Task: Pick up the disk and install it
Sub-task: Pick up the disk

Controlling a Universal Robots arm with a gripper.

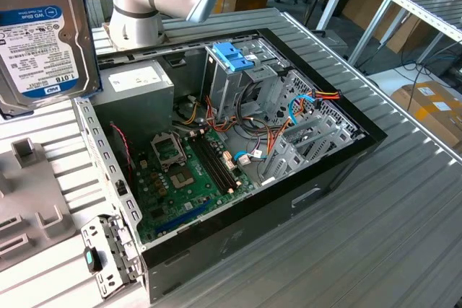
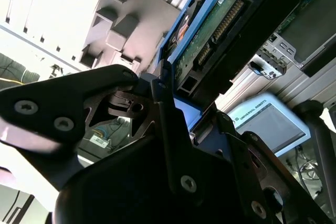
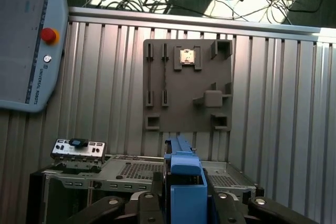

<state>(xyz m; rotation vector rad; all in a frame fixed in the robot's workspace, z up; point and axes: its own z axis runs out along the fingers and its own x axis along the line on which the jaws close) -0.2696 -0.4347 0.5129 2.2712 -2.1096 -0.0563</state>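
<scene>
Silver-metal hard drive with white-and-blue label and blue plastic side rails, the disk (image 1: 43, 34), is aloft at the exterior view's left, off the ribbed metal desk (image 1: 390, 236) and well apart from the open black computer case (image 1: 303, 192). Black end effector (image 3: 185, 203) is clamped on it. Pick looks done, install not. My read: insertion calls for rails square to the metal drive cage with blue handle (image 1: 234, 55). Label reads intact; second wrist view shows the disk (image 2: 207, 40) circuit-board side.

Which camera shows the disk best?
The exterior view: the disk faces it, label plain. The second wrist view shows its green circuit-board underside; the first wrist view sees its blue rail edge-on in the end effector.
</scene>
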